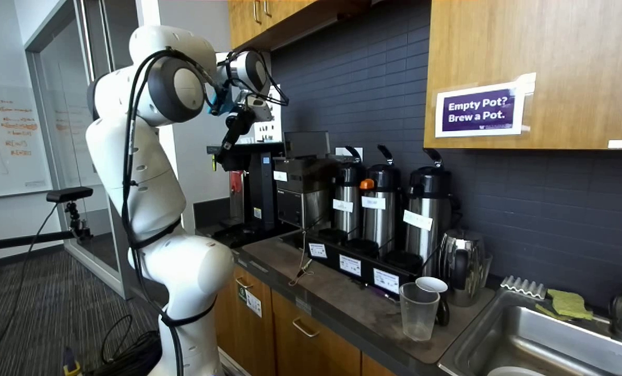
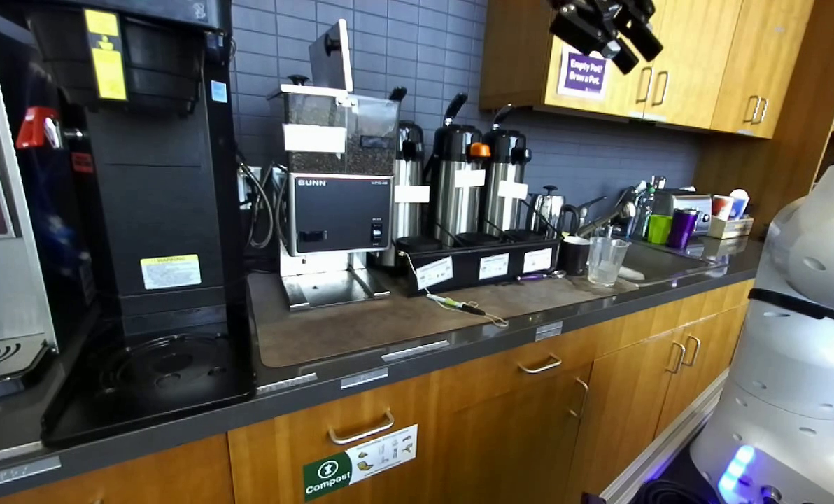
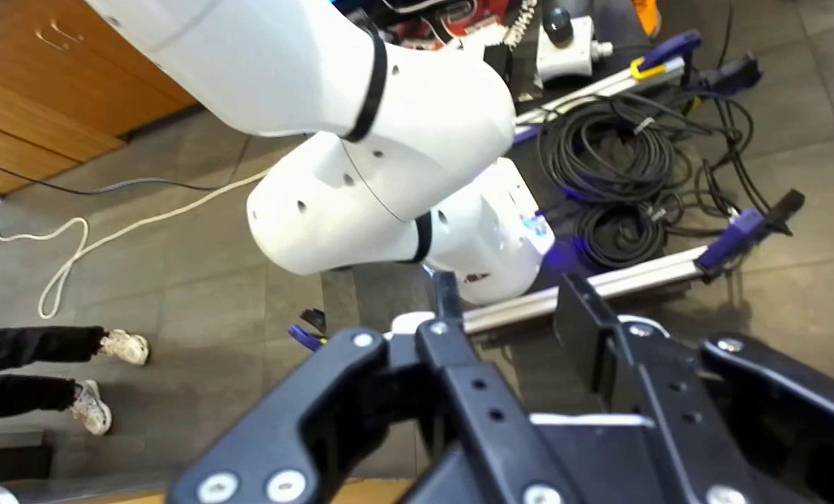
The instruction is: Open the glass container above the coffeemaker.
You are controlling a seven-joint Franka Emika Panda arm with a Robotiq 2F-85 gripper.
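One container (image 2: 352, 133) apart from tool (image 2: 637, 54)

In an exterior view, the camera looks along the counter (image 1: 337, 324), the sink (image 1: 561, 334) near at four o'clock, the arm (image 1: 154, 172) close at nine. In an exterior view, it faces the wall (image 2: 592, 147) aslant, a tall machine (image 2: 172, 217) near at nine, the arm's base (image 2: 774, 420) at four. Both share the coffeemaker (image 2: 340, 210) and pump pots (image 2: 457, 199). The wrist view looks down past close fingers (image 3: 581, 329) at five onto the floor (image 3: 207, 280).
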